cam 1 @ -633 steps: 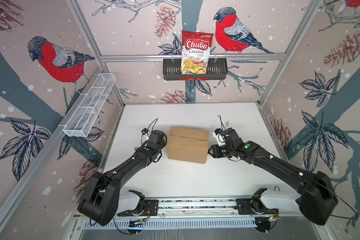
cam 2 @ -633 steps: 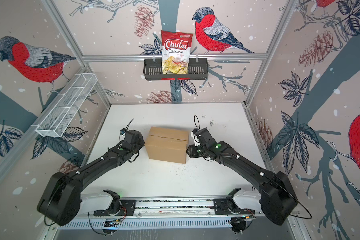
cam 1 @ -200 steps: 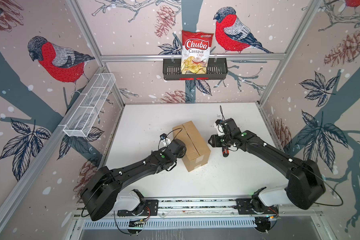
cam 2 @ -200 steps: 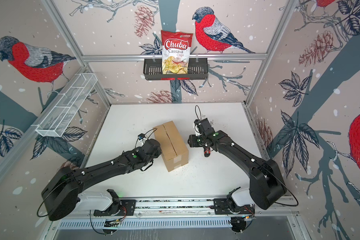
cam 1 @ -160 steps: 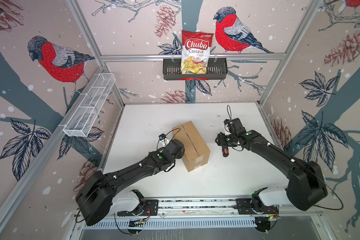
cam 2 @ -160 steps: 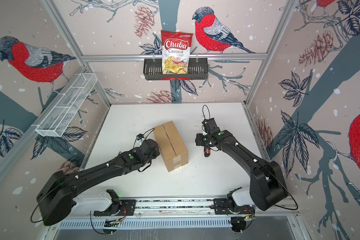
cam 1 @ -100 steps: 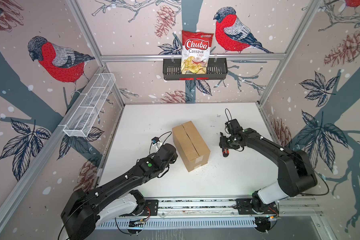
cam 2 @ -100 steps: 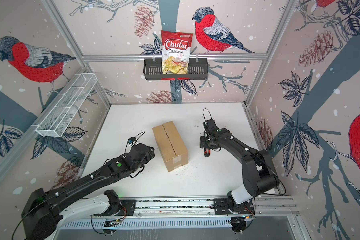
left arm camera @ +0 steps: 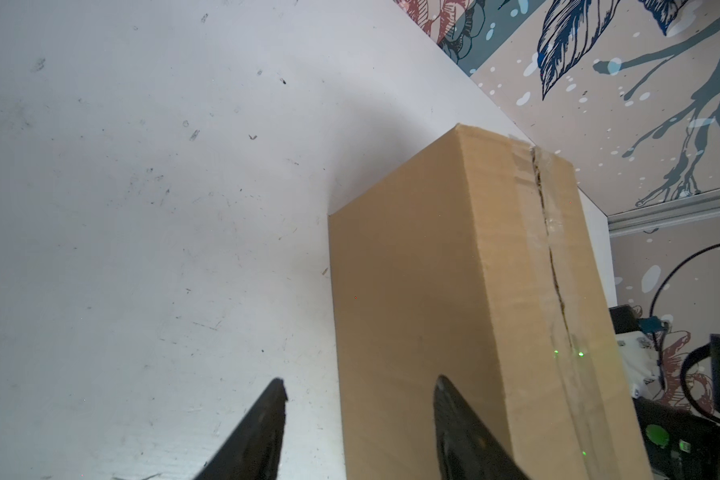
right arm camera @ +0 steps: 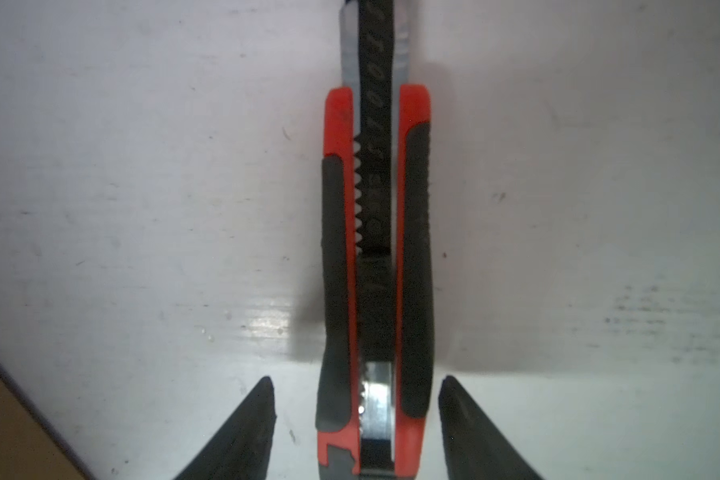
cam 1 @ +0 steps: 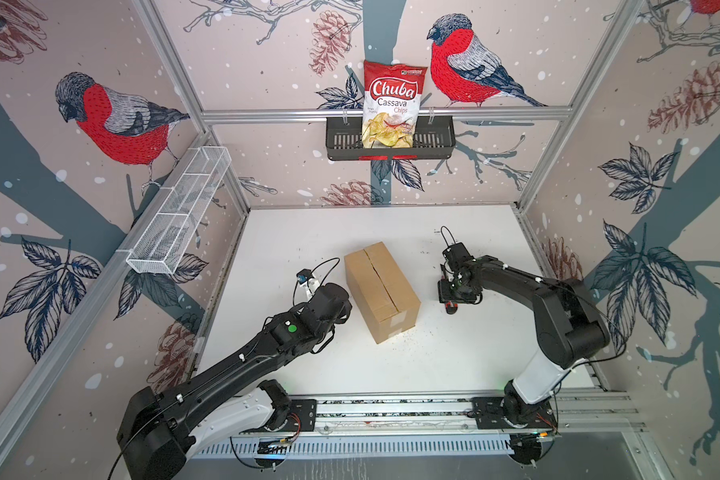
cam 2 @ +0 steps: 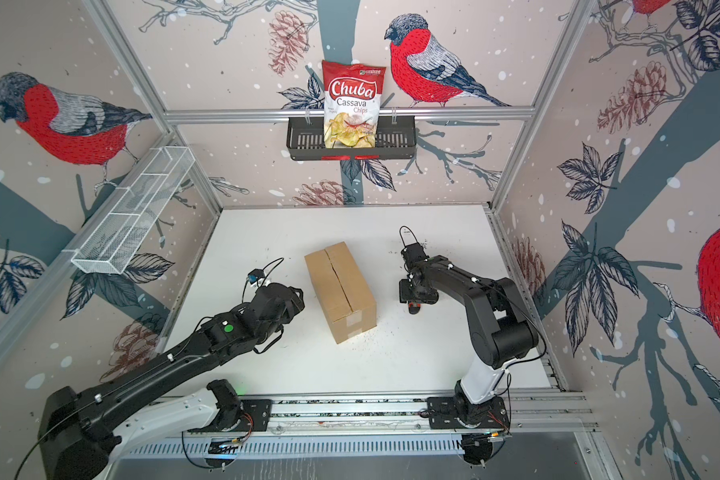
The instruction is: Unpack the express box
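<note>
- Bench (cam 1: 308,232): white, scuffed, walled on three sides.
- Box (cam 1: 381,291): brown carton at mid-bench, set askew, flaps down. A ragged slit runs along the taped centre seam, and crumbs lie by the near corner.
- Left end effector (left arm camera: 360,386): fingers spread, holding nothing, just beside the box's left long side.
- Right end effector (right arm camera: 356,382): fingers spread, one on each side of the knife, with a gap on both sides.
- Knife (right arm camera: 375,232): red-and-black utility cutter, flat on the bench, right of the box and apart from it.
</note>
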{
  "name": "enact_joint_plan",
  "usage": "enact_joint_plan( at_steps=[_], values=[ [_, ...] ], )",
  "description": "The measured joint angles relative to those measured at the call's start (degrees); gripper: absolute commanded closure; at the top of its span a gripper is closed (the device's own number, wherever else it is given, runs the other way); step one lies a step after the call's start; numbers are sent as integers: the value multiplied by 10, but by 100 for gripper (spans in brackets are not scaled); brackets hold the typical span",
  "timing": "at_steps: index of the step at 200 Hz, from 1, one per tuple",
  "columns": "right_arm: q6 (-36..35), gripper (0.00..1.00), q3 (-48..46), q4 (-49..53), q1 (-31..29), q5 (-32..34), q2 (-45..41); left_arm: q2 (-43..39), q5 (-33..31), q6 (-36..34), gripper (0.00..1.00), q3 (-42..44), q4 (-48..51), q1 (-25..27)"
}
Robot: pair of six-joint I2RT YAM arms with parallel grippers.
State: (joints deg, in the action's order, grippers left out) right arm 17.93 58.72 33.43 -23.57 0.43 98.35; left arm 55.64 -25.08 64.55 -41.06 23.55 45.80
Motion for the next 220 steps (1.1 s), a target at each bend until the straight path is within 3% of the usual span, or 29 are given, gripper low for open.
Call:
enact_joint_plan(
  at_steps=[56,146,173,220],
  values=[
    [0,44,6,-6,1,9,23,-3,-12,-15,42,-24,24,0],
    [0,78,-3,-30,1,19,19,32,-17,-48,37,-68,24,0],
    [0,82,-6,-29,2,12,10,60,11,-76,32,-96,6,0],
    [-1,84,3,9,1,-6,-33,133,88,-127,33,-148,-43,0]
  ],
)
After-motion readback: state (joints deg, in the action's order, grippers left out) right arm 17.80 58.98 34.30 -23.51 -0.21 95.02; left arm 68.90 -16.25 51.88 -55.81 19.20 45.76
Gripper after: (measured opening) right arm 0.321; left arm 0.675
